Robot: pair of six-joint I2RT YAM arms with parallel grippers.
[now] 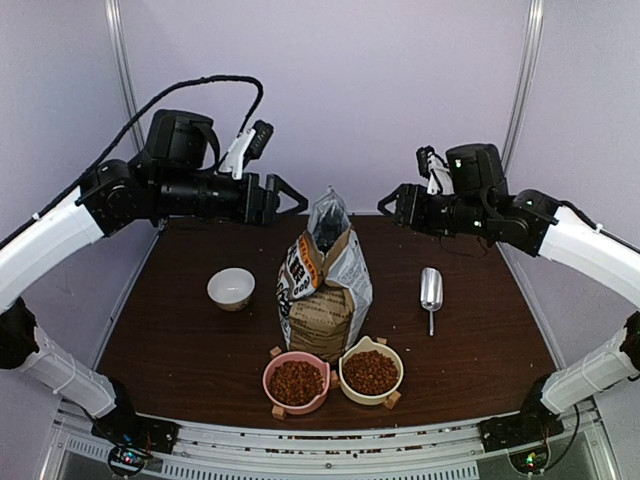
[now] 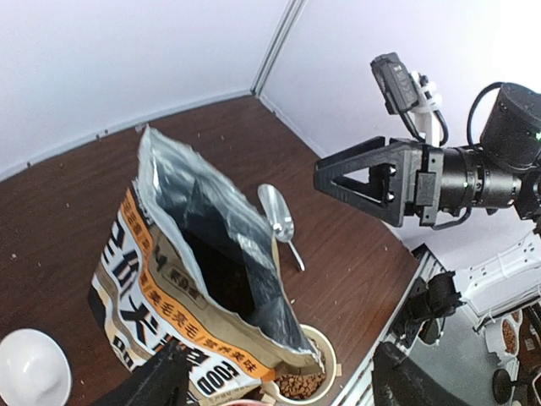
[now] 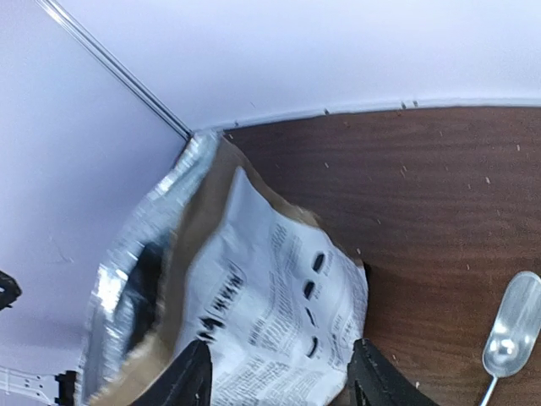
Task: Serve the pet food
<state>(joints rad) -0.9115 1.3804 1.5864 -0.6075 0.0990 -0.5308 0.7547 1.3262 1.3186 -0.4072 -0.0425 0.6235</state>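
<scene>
Both of my grippers hang in the air with nothing in them: my left gripper (image 1: 290, 197) spread just left of the top of the bag (image 1: 325, 290), my right gripper (image 1: 386, 204) spread to its right. The pet food (image 1: 296, 382) lies heaped in the pink bowl (image 1: 296, 408) and the cream bowl (image 1: 372, 398), side by side at the near edge of the table (image 1: 180, 340), in front of the bag. I judge the serving largely done. The scoop (image 1: 431, 290) lies on the right, apart from everything. The white bowl (image 1: 231, 288) on the left looks empty; whether it is meant to be filled I cannot say. The bag's mouth is dark inside, so what remains in it is hidden
</scene>
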